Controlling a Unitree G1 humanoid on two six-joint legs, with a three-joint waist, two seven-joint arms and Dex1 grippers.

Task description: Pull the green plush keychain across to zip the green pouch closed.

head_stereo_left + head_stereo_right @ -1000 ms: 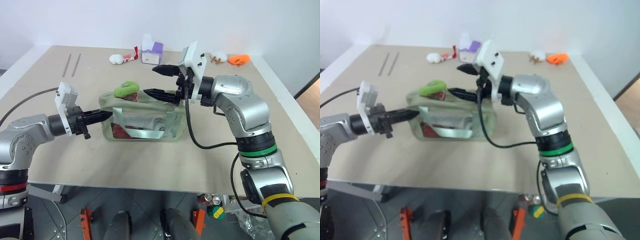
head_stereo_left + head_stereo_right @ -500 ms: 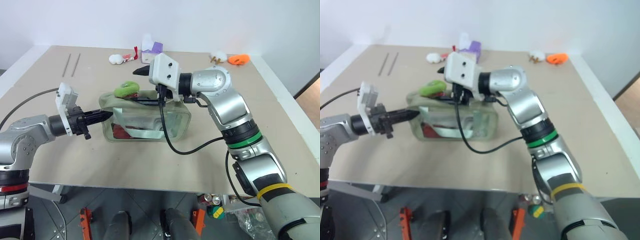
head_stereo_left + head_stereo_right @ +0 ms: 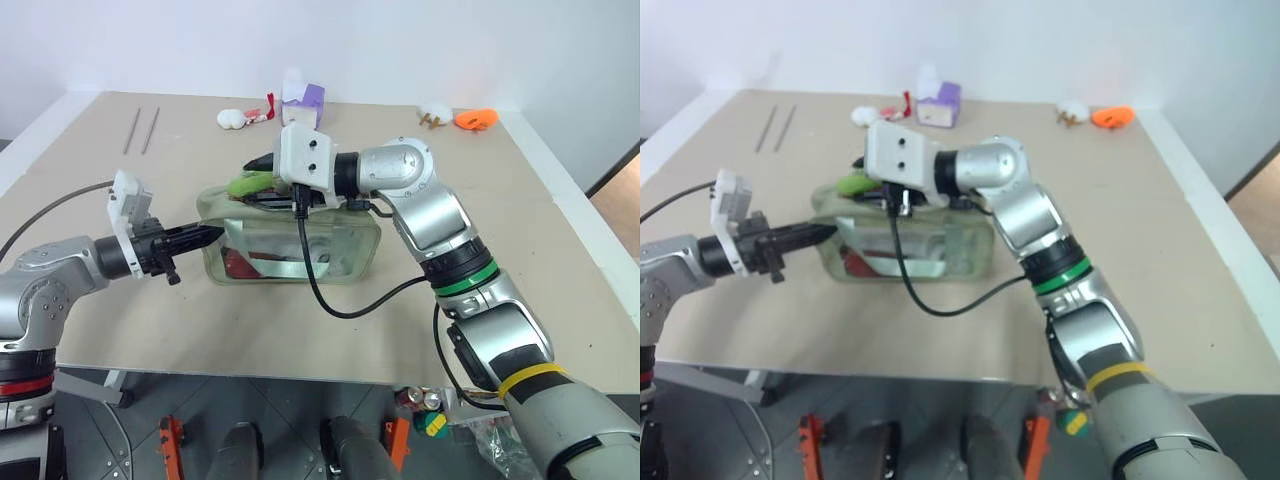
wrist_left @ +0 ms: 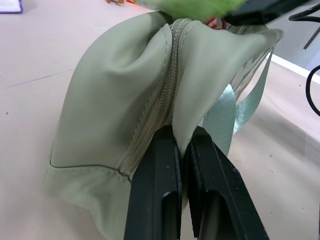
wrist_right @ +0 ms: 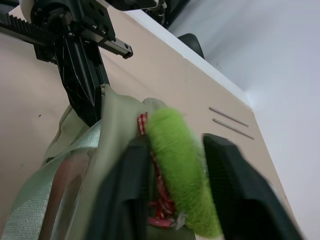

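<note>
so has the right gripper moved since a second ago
Yes. The right gripper has swung left along the pouch to the keychain at its left end.

the green pouch [image 3: 290, 240] sits mid-table [image 3: 560, 250], the green plush keychain [image 3: 243, 184] on top at its left end. behind it lie a small box [image 3: 304, 104] and toys [image 3: 477, 119].

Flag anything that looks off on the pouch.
Nothing damaged or spilled. The pouch is pinched into a peak at one end where the left gripper clamps its fabric, and the keychain sits between the right gripper's fingers.
</note>
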